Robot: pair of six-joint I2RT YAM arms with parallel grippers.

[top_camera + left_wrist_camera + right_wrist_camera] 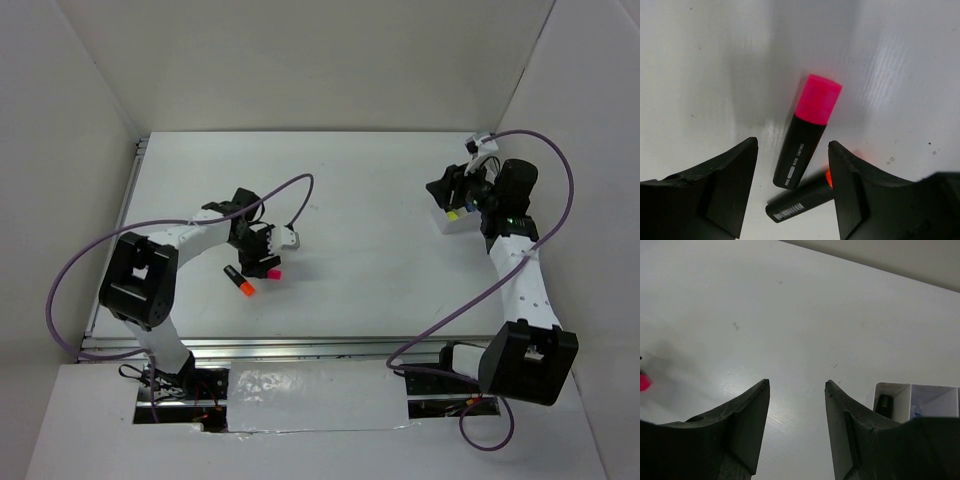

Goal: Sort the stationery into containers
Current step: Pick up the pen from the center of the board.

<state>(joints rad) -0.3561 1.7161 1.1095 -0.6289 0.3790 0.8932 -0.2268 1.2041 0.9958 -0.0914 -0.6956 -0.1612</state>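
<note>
Left claw (792, 144) gapes directly over the pink highlighter (809, 127).

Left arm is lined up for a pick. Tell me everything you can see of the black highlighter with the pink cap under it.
The pink-capped highlighter is short, with a black plastic-looking barrel, a white printed label and a bright pink cap in place. It lies flat on the white table, slightly slanted, with the cap pointing away from the wrist camera. The left gripper is open, one finger on either side of the barrel, neither touching it. Its butt end lies close to an orange-ended black highlighter; whether they touch cannot be told.
</note>
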